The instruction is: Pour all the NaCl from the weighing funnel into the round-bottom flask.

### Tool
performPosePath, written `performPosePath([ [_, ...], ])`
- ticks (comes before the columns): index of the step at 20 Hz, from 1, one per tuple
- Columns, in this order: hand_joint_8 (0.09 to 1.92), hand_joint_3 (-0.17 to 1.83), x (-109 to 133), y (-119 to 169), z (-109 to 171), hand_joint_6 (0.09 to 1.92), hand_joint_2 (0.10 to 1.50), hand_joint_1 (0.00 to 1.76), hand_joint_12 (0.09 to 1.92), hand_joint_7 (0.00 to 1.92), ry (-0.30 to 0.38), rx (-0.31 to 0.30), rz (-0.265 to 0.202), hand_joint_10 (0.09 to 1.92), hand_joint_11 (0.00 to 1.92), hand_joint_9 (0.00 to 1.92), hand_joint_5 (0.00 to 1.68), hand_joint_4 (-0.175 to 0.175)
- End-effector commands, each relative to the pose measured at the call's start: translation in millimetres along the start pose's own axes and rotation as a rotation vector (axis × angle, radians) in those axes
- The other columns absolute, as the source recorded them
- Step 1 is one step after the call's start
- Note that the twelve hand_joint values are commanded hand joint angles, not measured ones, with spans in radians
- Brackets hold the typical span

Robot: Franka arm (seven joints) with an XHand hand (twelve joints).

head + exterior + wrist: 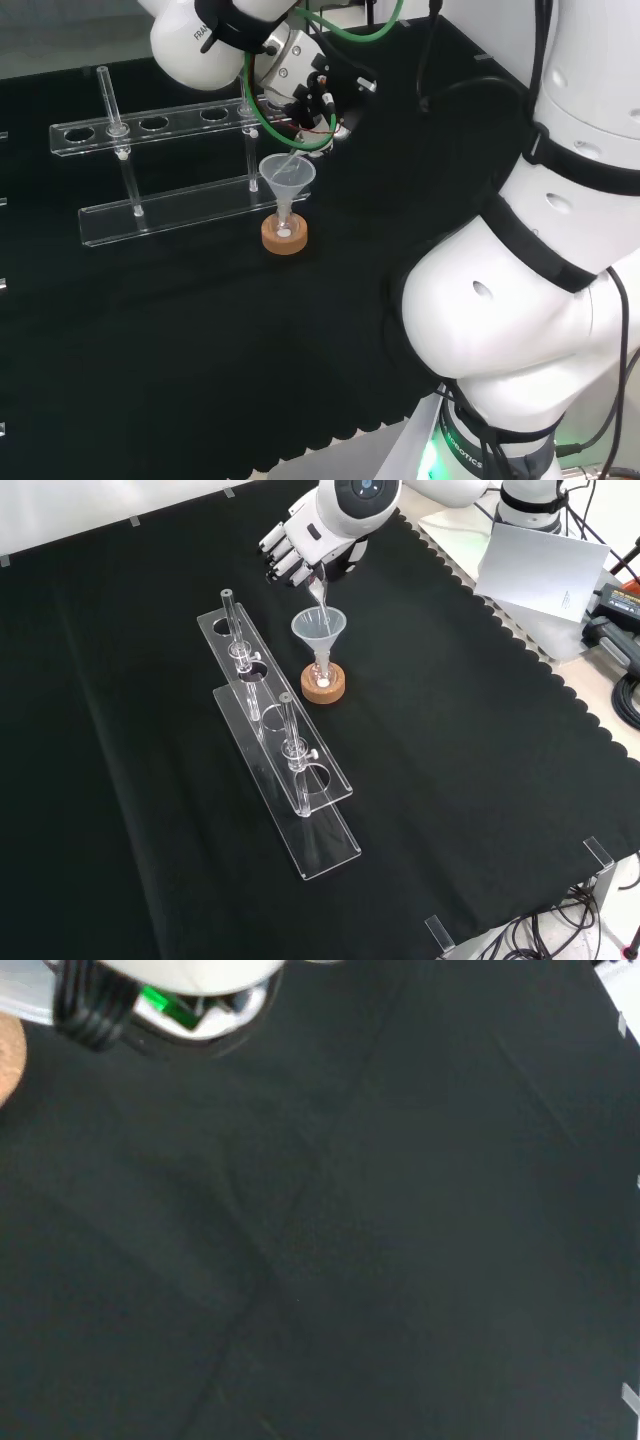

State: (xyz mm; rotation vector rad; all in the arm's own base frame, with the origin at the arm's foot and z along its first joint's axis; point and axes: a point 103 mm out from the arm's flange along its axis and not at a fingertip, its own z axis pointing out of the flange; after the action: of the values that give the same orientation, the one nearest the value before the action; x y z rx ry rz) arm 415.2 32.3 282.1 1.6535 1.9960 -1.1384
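The hand (298,546) hangs above a clear plastic funnel (318,628) whose stem goes down into a small round-bottom flask (322,680) on a cork ring (325,690). Its fingers are curled round a clear weighing funnel (321,592), which is tilted steeply with its tip inside the plastic funnel's mouth. In the head view the hand (305,92) sits just behind and above the plastic funnel (288,176), with the weighing funnel (287,160) slanting down into it. A little white powder shows low in the flask (285,231) inside the cork ring (285,238).
A long clear rack (300,800) with upright glass tubes (289,730) stands left of the flask in the front view. The same rack (160,126) lies left of it in the head view. A grey box (545,565) and cables lie past the cloth's scalloped edge.
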Motion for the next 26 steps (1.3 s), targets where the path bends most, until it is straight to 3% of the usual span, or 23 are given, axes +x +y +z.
performPosePath([
  [1, 0.68, 0.62, -7.8, 5.7, 12.3, 0.73, 0.69, 1.11, 1.27, 0.49, -0.024, 0.046, 0.022, 0.51, 0.48, 0.75, 1.23, 0.175],
  [6, 0.68, 0.62, -10.1, 5.5, 14.3, 0.73, 0.69, 1.11, 1.27, 0.48, -0.02, 0.044, 0.025, 0.51, 0.48, 0.74, 1.23, 0.175],
  [26, 0.68, 0.62, -5.7, 11.7, 8.0, 0.73, 0.69, 1.11, 1.27, 0.48, -0.127, 0.059, 0.022, 0.52, 0.48, 0.74, 1.23, 0.175],
])
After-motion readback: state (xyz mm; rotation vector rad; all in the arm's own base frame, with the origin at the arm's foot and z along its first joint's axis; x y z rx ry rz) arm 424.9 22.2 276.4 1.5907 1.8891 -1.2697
